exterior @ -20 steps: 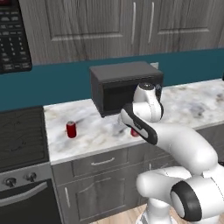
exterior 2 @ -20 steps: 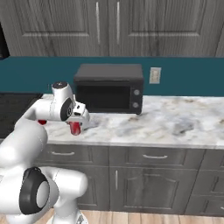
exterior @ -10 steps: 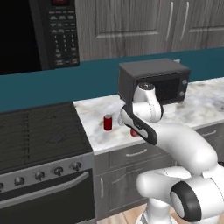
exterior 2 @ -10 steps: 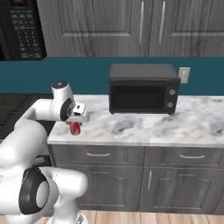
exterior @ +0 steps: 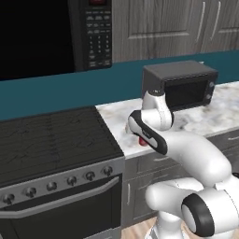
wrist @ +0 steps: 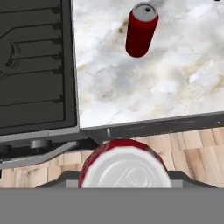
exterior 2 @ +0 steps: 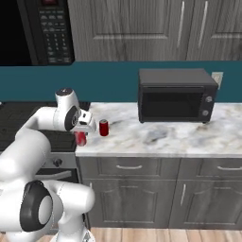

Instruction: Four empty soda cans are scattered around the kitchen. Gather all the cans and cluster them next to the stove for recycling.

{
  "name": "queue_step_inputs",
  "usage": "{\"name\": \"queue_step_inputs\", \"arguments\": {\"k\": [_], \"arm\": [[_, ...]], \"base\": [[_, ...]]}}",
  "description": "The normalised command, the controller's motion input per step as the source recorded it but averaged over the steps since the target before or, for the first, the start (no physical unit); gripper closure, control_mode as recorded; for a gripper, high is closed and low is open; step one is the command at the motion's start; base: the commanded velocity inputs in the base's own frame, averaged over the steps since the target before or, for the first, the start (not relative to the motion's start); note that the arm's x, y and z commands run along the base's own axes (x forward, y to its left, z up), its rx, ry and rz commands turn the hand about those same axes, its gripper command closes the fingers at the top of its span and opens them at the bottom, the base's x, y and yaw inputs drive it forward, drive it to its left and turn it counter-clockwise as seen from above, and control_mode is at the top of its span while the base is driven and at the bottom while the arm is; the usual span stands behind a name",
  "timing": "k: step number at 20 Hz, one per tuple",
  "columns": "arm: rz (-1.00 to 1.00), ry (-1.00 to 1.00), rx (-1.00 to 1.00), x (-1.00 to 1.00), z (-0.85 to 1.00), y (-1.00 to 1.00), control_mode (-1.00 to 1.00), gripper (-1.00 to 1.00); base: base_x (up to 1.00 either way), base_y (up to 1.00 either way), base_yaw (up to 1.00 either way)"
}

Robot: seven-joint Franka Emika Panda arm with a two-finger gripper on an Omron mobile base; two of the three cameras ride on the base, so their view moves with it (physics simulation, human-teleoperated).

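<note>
Left base view: stove (exterior: 51,135) as landmark, black grates, knob row along the front. Just right of it, in front of the marble counter's edge, a sliver of red can (exterior: 143,141) tucked under the white wrist, probably the carried one, though mostly hidden there.

Right base view: gripper (exterior 2: 81,137) pinching that held red can (exterior 2: 81,138) at the counter edge beside the stove; second red can (exterior 2: 104,127) standing upright on the marble just right of it. Boxy countertop microwave (exterior 2: 176,96) well right of the stove.

Hand view: silvery lid of the held can (wrist: 124,168) clamped at the bottom; standing can (wrist: 141,29) ahead, close to the stove's side.

Best done so: move forward over the counter first, then lower onto bare marble between stove and standing can, upright, without knocking it, then release. No readable writing or brand on either can.
</note>
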Motion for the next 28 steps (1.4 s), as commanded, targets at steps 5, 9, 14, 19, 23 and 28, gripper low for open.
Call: {"name": "queue_step_inputs", "arguments": {"k": [5, 9, 14, 19, 23, 28], "arm": [[0.0, 0.0, 0.0, 0.0, 0.0, 0.0, 1.0, 1.0], [0.0, 0.0, 0.0, 0.0, 0.0, 0.0, 1.0, 1.0], [0.0, 0.0, 0.0, 0.0, 0.0, 0.0, 1.0, 1.0], [0.0, 0.0, 0.0, 0.0, 0.0, 0.0, 1.0, 1.0], [0.0, 0.0, 0.0, 0.0, 0.0, 0.0, 1.0, 1.0], [0.0, 0.01, 0.0, 0.06, -0.12, 0.0, -1.0, 1.0]], "base": [[0.27, 0.18, -0.01], [0.45, 0.0, 0.0], [0.42, 0.0, 0.0], [0.39, 0.0, 0.0], [0.32, 0.0, 0.0], [0.11, 0.0, 0.0]]}}
